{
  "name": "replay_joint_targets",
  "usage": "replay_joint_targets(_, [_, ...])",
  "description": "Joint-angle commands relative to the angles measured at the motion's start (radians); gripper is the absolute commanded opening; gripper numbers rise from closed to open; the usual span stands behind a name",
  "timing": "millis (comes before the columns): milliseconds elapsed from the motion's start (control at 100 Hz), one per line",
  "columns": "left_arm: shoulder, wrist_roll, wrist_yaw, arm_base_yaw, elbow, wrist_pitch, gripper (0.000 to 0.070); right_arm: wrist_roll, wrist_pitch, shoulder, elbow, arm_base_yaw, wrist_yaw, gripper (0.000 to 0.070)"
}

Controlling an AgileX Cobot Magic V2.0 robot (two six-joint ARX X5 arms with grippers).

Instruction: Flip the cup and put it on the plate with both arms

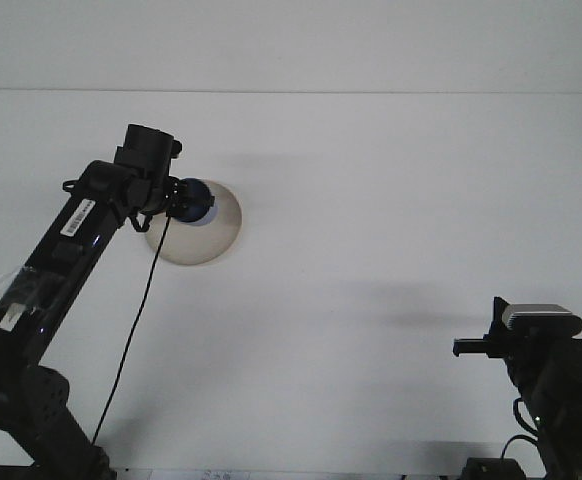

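Cup (197, 201) was sitting right in my left claw (183, 199), the dark blue thing pinched at the end of my arm, fingers closed against it as far as the front view let me see. It was held above the upper part of the plate (203, 238), roughly at the plate's 11 o'clock, overlapping its rim from this angle. Couldn't tell whether the cup was touching the plate or just hanging over it, and honestly couldn't tell which way up it was either, it read as a dark rounded blob with a bit of lighter blue on one side.

The plate was a pale beige disc on the white table (391, 200), out toward 10 o'clock from the table's middle. My left arm ran up to it from 7 o'clock, with a black cable (131, 340) dangling down from near the wrist.

My right claw (469, 347) was parked way off at 4 o'clock, well apart from the plate and cup, pointing left and holding nothing. Only saw it edge-on as a thin dark bar, so no idea how wide it was.
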Motion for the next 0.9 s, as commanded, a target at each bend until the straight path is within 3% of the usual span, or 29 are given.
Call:
replay_joint_targets(0, [0.058,0.009,0.0,0.012,0.018,0.006,0.0009,0.011,0.01,0.006,0.005,0.002,0.0,0.0])
replay_joint_targets(340, [0.181,-0.009,0.0,0.061,0.018,0.022,0.0039,0.011,0.01,0.006,0.005,0.002,0.0,0.0])
replay_joint_targets(410, [0.185,-0.016,0.0,0.063,0.018,0.026,0.0212,0.011,0.01,0.006,0.005,0.002,0.0,0.0])
replay_joint_targets(490, [0.185,-0.016,0.0,0.063,0.019,0.039,0.0518,0.011,0.01,0.006,0.005,0.002,0.0,0.0])
replay_joint_targets(550, [0.185,-0.015,0.0,0.063,0.027,0.038,0.0637,0.01,0.01,0.006,0.005,0.002,0.0,0.0])
replay_joint_targets(890, [0.166,-0.042,0.0,0.082,0.221,-0.067,0.0642,0.01,0.009,0.006,0.005,0.002,0.0,0.0])
